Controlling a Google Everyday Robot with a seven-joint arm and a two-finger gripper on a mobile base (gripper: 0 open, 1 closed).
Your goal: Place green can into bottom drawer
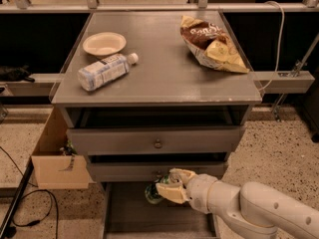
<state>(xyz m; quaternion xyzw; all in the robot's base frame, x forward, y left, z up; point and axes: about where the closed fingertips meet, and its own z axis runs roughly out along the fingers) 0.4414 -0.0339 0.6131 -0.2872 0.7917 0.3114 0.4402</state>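
Now | one hand [170,184] grips one green can [151,193] | apparently above one open bottom drawer [144,219]

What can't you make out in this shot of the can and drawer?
Camera view:
The green can: mostly covered by the gripper holding it over the bottom drawer; contact with the floor unclear.
The bottom drawer: front cut off by the lower edge, right side behind the arm.
The bottle: label too small to read.

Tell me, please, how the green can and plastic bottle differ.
The green can is dark and small; the plastic bottle is pale and bigger. The green can sits in the gripper over the bottom drawer; the plastic bottle lies on its side on the cabinet top. Both hold drinks.
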